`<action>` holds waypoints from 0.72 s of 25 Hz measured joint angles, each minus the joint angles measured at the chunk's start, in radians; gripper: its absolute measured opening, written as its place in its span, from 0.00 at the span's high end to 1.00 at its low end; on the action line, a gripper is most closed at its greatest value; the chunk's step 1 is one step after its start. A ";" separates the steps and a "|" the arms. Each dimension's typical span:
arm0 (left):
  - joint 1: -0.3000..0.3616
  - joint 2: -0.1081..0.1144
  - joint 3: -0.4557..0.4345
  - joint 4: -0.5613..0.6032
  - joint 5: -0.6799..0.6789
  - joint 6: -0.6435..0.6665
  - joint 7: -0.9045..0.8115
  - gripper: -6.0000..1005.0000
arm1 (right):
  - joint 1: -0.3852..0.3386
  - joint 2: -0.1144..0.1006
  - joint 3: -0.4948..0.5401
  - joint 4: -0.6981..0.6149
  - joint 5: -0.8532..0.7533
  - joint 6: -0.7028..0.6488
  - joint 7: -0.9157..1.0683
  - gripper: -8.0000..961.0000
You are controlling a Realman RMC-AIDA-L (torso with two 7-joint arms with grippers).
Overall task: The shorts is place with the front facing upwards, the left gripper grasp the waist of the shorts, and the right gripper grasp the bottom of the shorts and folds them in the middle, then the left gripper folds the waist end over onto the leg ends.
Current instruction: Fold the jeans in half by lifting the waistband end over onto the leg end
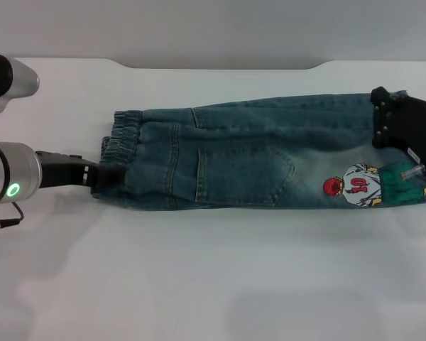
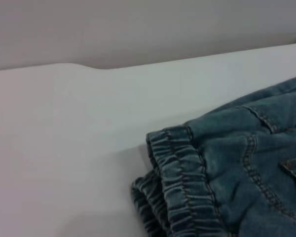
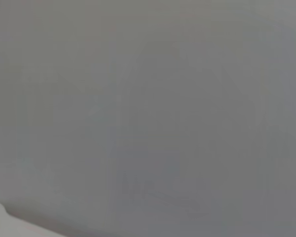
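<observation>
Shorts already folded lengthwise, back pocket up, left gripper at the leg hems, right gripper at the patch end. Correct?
Not quite. Head view: the left gripper is at the waist, not the hems. The shorts are folded lengthwise, back pocket up, right gripper at the patch end.

White table (image 1: pixel 213 284) — folded denim shorts (image 1: pixel 255 160)

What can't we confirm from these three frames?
- Left gripper: head view shows it at the waist of the shorts, but the fingers are lost against the denim; left wrist view shows only the waist, no fingers.
- Right gripper: at the leg ends, cut off by the head view's right edge.
- Right wrist view: blank grey, nothing usable.
</observation>
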 joint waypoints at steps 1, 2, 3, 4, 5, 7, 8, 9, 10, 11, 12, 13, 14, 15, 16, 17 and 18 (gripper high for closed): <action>0.001 0.000 0.002 0.002 0.000 0.000 -0.001 0.15 | 0.001 0.000 0.000 -0.003 0.001 0.007 0.000 0.99; 0.001 0.000 0.004 0.003 0.000 0.000 -0.002 0.15 | 0.002 0.000 -0.002 -0.004 0.004 0.012 0.001 0.99; 0.001 0.000 0.004 0.004 0.000 0.000 -0.002 0.15 | 0.002 0.000 -0.008 -0.005 0.010 0.013 0.001 0.99; 0.001 0.000 0.006 0.004 0.000 0.000 -0.004 0.15 | 0.003 0.000 -0.019 -0.006 0.021 0.014 0.002 0.99; 0.001 0.000 0.006 0.005 -0.001 0.000 -0.008 0.15 | 0.004 0.000 -0.034 -0.008 0.034 0.014 0.002 0.99; 0.001 0.000 0.007 0.006 -0.001 -0.001 -0.011 0.15 | 0.007 0.000 -0.057 -0.015 0.057 0.014 0.003 0.99; 0.002 0.001 0.007 0.008 -0.001 -0.001 -0.011 0.15 | 0.009 0.000 -0.063 -0.020 0.064 0.015 0.004 0.99; 0.002 0.001 0.007 0.008 -0.001 -0.001 -0.011 0.15 | 0.011 0.000 -0.064 -0.024 0.066 0.015 0.004 0.99; -0.001 0.002 0.006 0.018 -0.001 -0.002 -0.011 0.15 | 0.012 0.000 -0.065 -0.028 0.066 0.015 0.004 0.99; -0.002 0.002 0.006 0.019 -0.001 -0.002 -0.012 0.15 | 0.013 0.000 -0.065 -0.032 0.067 0.015 0.004 0.99; -0.004 0.002 0.006 0.025 -0.001 -0.002 -0.012 0.15 | 0.013 0.000 -0.066 -0.034 0.067 0.015 0.004 0.99; -0.006 0.002 0.006 0.030 -0.002 -0.002 -0.012 0.15 | 0.013 0.000 -0.066 -0.036 0.067 0.015 0.005 0.99; -0.008 0.002 0.006 0.038 -0.002 -0.003 -0.012 0.15 | 0.013 0.000 -0.066 -0.038 0.067 0.015 0.005 0.99; -0.012 0.002 0.006 0.045 -0.002 -0.003 -0.011 0.16 | 0.013 0.000 -0.066 -0.039 0.067 0.015 0.005 0.99; -0.014 0.001 0.006 0.050 -0.001 -0.004 -0.010 0.16 | 0.013 0.000 -0.066 -0.040 0.067 0.014 0.005 0.99; -0.019 0.001 0.006 0.059 -0.002 -0.004 -0.010 0.16 | 0.013 -0.001 -0.066 -0.040 0.067 0.013 0.005 0.99; -0.025 0.001 0.007 0.067 -0.002 -0.004 -0.010 0.16 | 0.013 -0.001 -0.066 -0.040 0.067 0.011 0.005 0.99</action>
